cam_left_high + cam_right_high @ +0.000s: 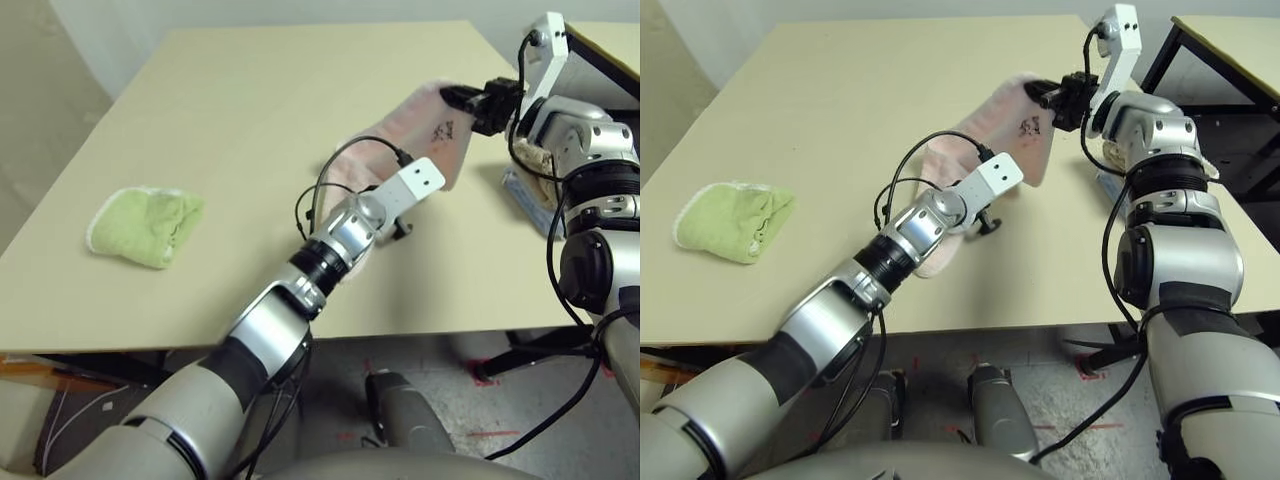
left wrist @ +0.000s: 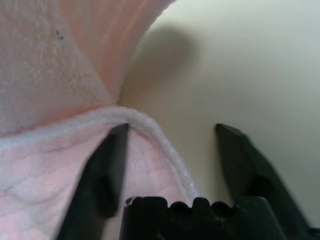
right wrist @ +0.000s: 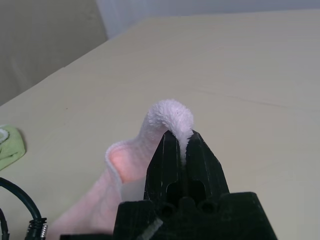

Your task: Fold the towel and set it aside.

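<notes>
The pink towel (image 1: 420, 135) is not yet folded; it hangs in a loose diagonal drape from a raised corner down to the counter (image 1: 250, 120), near the counter's right side, its small dark embroidered mark facing the head camera; the right gripper (image 3: 182, 142) is clenched on that raised corner, a tuft of terry poking out above its fingers; the left gripper (image 2: 170, 132) sits low at the towel's lower end with its fingers apart, one finger (image 2: 107, 165) lying over the hemmed edge and the other over bare counter, so nothing is pinched there yet. My reading: the fold is only being set up; the lower edge needs grasping, the halves need bringing together, and the setting aside is all to come. A lime-green folded towel (image 1: 145, 225) lies well apart on the counter's left.
</notes>
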You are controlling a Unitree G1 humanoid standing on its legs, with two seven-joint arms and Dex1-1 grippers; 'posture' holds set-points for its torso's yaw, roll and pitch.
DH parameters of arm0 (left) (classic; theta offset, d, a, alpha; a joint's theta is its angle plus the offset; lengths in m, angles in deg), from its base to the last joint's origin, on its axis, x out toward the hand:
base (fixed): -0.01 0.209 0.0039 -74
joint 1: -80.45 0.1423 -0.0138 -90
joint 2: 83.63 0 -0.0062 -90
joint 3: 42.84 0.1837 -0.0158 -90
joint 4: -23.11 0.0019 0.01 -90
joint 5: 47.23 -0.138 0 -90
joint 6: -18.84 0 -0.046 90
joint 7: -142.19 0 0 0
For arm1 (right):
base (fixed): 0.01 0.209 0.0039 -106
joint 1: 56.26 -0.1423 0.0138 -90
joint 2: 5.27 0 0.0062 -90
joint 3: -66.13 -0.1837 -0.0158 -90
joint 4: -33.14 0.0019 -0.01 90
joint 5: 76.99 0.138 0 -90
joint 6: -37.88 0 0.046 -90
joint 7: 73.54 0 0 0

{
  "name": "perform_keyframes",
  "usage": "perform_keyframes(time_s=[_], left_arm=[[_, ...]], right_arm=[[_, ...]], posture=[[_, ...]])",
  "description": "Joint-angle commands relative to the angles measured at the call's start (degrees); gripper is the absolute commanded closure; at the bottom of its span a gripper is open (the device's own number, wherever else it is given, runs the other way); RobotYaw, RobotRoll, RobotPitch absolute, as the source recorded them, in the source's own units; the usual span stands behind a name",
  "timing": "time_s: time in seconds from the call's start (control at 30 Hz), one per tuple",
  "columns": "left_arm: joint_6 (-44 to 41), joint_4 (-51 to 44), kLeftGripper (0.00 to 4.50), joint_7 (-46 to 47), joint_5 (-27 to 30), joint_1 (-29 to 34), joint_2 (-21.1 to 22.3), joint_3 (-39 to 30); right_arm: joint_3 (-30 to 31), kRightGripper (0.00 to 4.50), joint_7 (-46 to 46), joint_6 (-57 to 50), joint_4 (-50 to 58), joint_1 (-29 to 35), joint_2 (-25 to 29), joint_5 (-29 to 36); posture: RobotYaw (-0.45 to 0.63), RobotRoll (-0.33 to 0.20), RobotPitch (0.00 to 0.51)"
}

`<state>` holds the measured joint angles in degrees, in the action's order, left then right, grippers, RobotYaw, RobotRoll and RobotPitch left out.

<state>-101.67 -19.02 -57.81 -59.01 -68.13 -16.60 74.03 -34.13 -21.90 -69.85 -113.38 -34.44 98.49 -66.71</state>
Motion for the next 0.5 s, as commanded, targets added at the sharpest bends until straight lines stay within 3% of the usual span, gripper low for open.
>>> perform_keyframes(time_s=[0.03, 0.2, 0.3, 0.5], left_arm=[[-0.18, 3.02, 2.56, 0.67, -1.47, -0.49, -0.76, -0.55], [-2.30, -0.63, 4.46, -0.50, -1.34, -0.61, 1.05, -1.61], [-6.14, -7.52, 4.46, -2.56, -1.25, 0.24, 3.37, -2.03], [-24.14, -38.04, 4.46, -9.83, 4.07, 3.95, 10.22, -7.17]], right_arm=[[0.08, 4.50, -0.08, -0.58, 0.88, 0.70, 0.46, 0.50], [0.51, 4.50, 0.23, 0.05, 0.25, 0.61, 0.49, 0.12], [0.76, 4.50, 0.39, 0.62, -0.42, 0.48, 0.58, -0.11], [1.60, 4.50, 0.69, 2.86, -3.05, 0.46, 1.32, -1.24]], posture=[[0.12, 0.000, 0.054], [0.13, 0.000, 0.054], [0.13, 0.000, 0.054], [0.15, 0.000, 0.060]])
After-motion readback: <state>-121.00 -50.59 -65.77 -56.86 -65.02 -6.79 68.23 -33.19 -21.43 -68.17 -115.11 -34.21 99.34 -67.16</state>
